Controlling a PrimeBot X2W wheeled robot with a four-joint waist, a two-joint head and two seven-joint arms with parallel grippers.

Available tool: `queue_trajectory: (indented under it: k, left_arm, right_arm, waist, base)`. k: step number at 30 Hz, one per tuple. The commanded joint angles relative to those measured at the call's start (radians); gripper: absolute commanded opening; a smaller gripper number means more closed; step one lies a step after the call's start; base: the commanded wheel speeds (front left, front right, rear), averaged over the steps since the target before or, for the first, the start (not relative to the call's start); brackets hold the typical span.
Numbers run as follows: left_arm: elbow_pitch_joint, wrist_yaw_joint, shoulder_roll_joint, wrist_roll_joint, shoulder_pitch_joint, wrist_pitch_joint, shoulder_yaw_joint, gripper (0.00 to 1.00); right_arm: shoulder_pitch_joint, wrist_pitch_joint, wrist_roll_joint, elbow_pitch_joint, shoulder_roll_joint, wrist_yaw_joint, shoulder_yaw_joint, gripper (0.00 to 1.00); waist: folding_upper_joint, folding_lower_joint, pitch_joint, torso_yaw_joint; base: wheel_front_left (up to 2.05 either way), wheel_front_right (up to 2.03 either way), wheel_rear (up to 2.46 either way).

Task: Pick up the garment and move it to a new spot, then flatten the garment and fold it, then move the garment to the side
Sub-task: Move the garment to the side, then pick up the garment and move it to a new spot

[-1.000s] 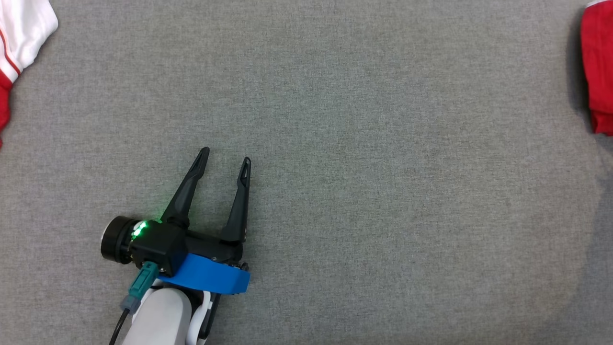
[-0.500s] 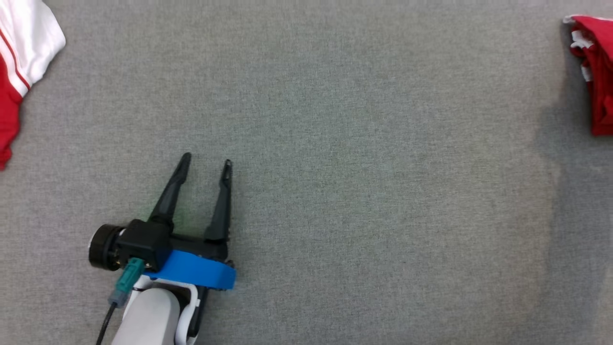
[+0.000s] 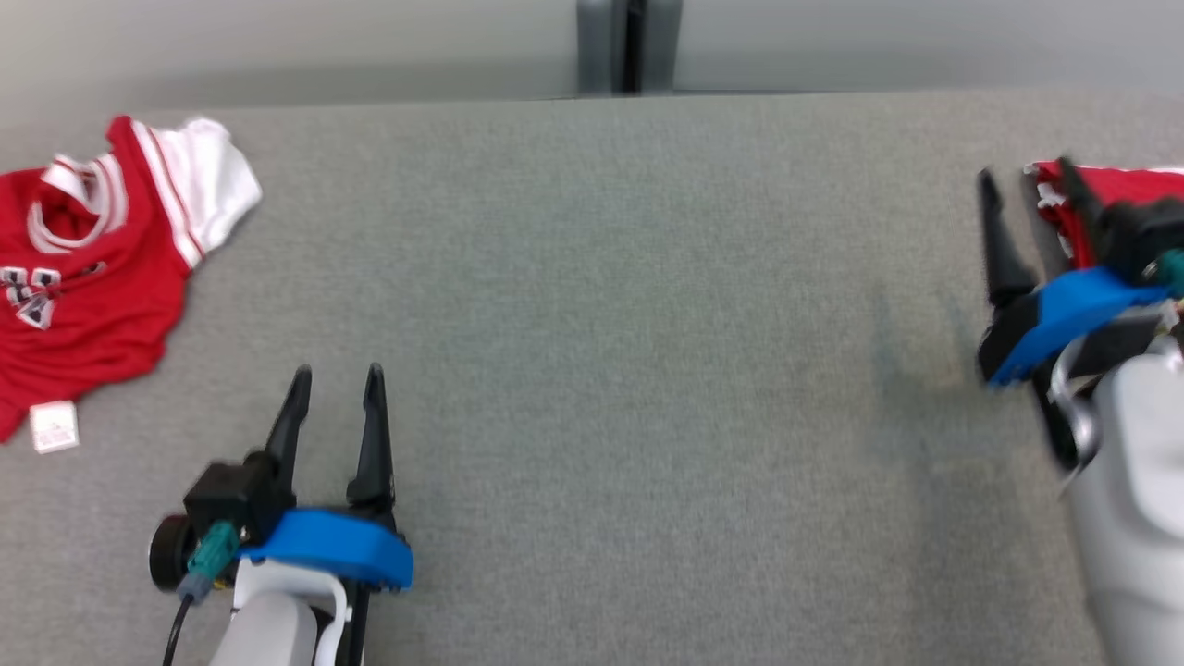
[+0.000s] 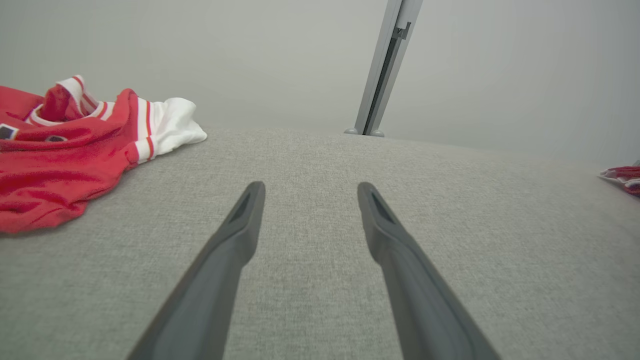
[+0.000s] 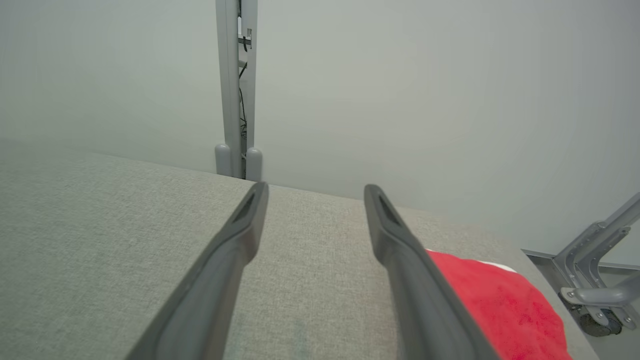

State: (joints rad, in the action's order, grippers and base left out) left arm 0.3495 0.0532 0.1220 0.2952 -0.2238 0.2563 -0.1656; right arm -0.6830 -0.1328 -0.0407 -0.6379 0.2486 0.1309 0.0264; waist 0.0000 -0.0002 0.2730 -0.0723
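Observation:
The garment [image 3: 1124, 180] lies as a folded red bundle with a white edge at the right end of the grey table [image 3: 647, 324]. My right gripper [image 3: 1025, 174] hovers at the bundle's left edge, open, with nothing between its fingers. In the right wrist view the red garment [image 5: 500, 300] lies just right of the right finger, outside the open right gripper [image 5: 316, 189]. My left gripper [image 3: 338, 370] stands open and holds nothing over bare table at the lower left. The left wrist view shows the left gripper [image 4: 310, 186] and the garment [image 4: 622, 175] far off at the right edge.
A crumpled red and white jersey [image 3: 92, 296] lies at the table's far left, also in the left wrist view [image 4: 60, 155]. The table's far edge meets a grey wall with an upright post [image 3: 629, 46]. A metal frame with a caster [image 5: 595, 300] stands beyond the right end.
The head camera has tilted up, bringing the table's far edge and more of both garments into view. My right gripper has come into view, open beside the folded garment. The left gripper stays open.

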Motion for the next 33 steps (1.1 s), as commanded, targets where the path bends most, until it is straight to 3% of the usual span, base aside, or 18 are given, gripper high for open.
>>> queue_trajectory:
  k: [1,12,22,33]
  left_arm:
    - [0.02,-0.002,-0.006,0.011,0.023,0.005,0.012,1.0]
    - [0.056,-0.004,-0.043,0.034,0.126,0.01,0.034,1.0]
    - [0.036,-0.009,-0.056,0.031,0.179,0.01,0.044,1.0]
    - [0.05,-0.005,-0.061,0.029,0.186,0.01,0.042,1.0]
  right_arm:
    - [0.057,-0.018,-0.001,0.009,-0.033,0.0,0.008,1.0]
    - [0.395,-0.115,0.056,0.165,-0.19,0.0,0.059,1.0]
    - [0.572,-0.128,-0.105,0.259,-0.197,0.0,-0.015,1.0]
    - [0.57,-0.132,-0.105,0.265,-0.197,0.0,-0.011,1.0]
  waist:
    - [0.0,0.0002,-0.041,-0.002]
    - [0.0,0.0002,-0.171,0.04]
    - [0.0,0.0002,-0.208,0.033]
    - [0.0,0.0002,-0.211,0.035]
  base:
    - [0.0,0.0,0.0]
    - [0.0,0.0,0.0]
    - [0.0,0.0,0.0]
    - [0.0,0.0,0.0]
